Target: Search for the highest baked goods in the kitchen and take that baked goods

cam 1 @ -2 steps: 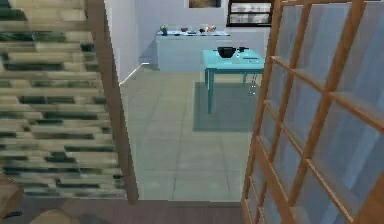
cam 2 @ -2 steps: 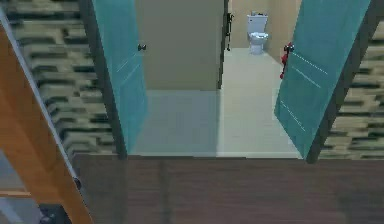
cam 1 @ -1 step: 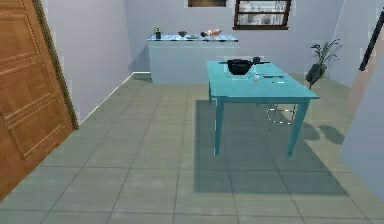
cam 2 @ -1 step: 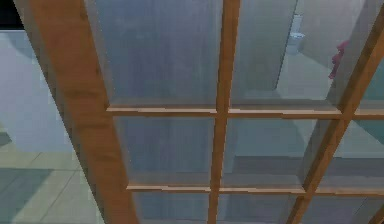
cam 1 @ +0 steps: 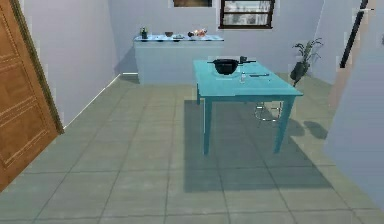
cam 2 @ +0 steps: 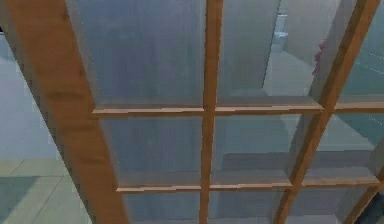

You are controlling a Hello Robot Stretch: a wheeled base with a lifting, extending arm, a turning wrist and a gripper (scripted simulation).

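Note:
A teal table [cam 1: 245, 90] stands in the middle of the room, with a dark bowl-like object [cam 1: 224, 66] and a small dark item [cam 1: 247, 62] on its top. Against the far wall runs a pale counter [cam 1: 165, 58] carrying several small things [cam 1: 185, 37] that are too small to name; none can be made out as baked goods.
A wooden door [cam 1: 18, 95] lines the forward view's left. A potted plant [cam 1: 303, 58] stands at the far right near a pale wall. A dark window [cam 1: 246, 12] hangs on the back wall. A wooden grid of glass panes [cam 2: 212, 110] stands close in the arm side view. Tiled floor lies ahead.

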